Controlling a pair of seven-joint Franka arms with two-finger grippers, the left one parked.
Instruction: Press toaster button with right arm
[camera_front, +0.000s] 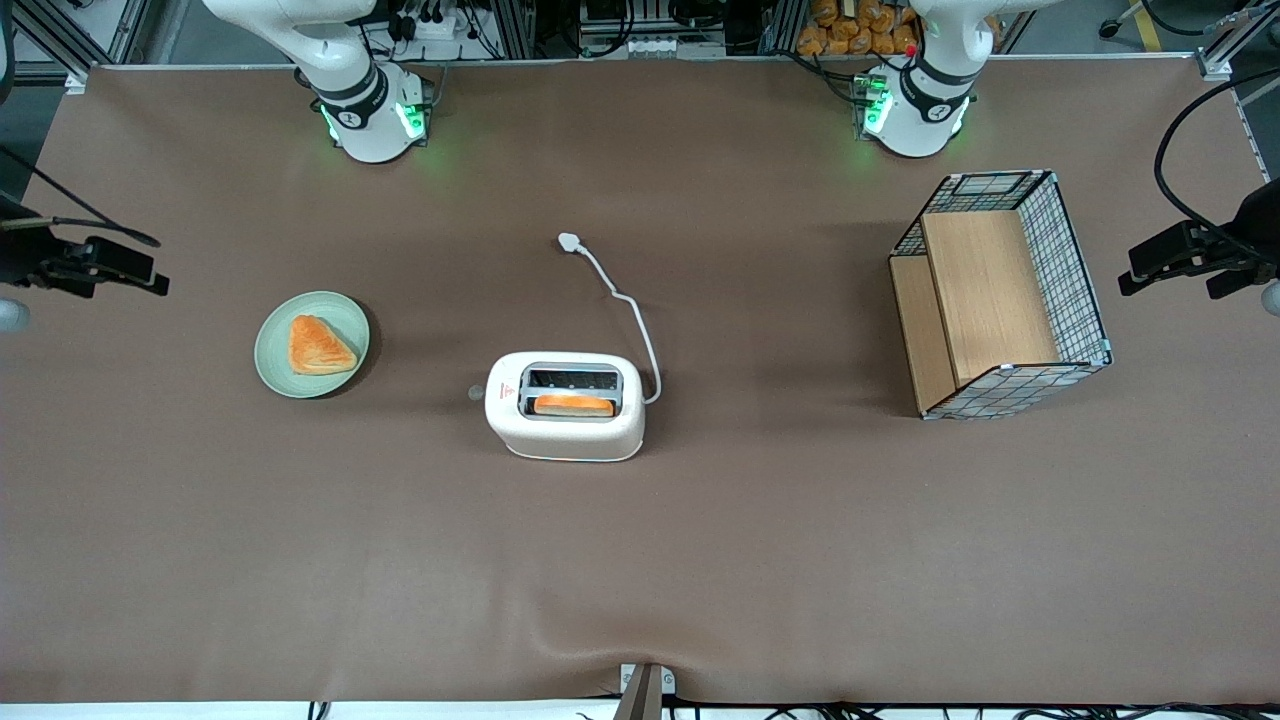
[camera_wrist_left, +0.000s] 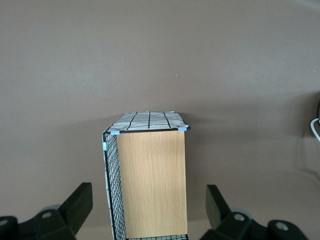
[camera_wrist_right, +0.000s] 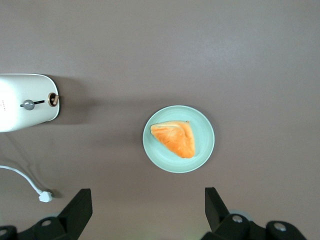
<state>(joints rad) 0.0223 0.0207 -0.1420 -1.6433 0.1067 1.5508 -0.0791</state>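
The cream-white toaster (camera_front: 565, 405) stands mid-table with a slice of toast (camera_front: 573, 404) in the slot nearer the front camera. Its small pale grey button (camera_front: 476, 393) sticks out of the narrow end that faces the working arm's end of the table. In the right wrist view the toaster (camera_wrist_right: 25, 102) and its button (camera_wrist_right: 29, 104) show from above. My right gripper (camera_front: 140, 270) hangs high at the working arm's end, well apart from the toaster. It is open and empty (camera_wrist_right: 147, 210), its fingers (camera_wrist_right: 80, 207) wide apart.
A pale green plate (camera_front: 275, 365) with a triangular pastry (camera_front: 318, 346) lies between the gripper and the toaster, and shows in the wrist view (camera_wrist_right: 200, 150). The white cord and plug (camera_front: 569, 241) trail from the toaster. A wire-and-wood basket (camera_front: 1000, 295) stands toward the parked arm's end.
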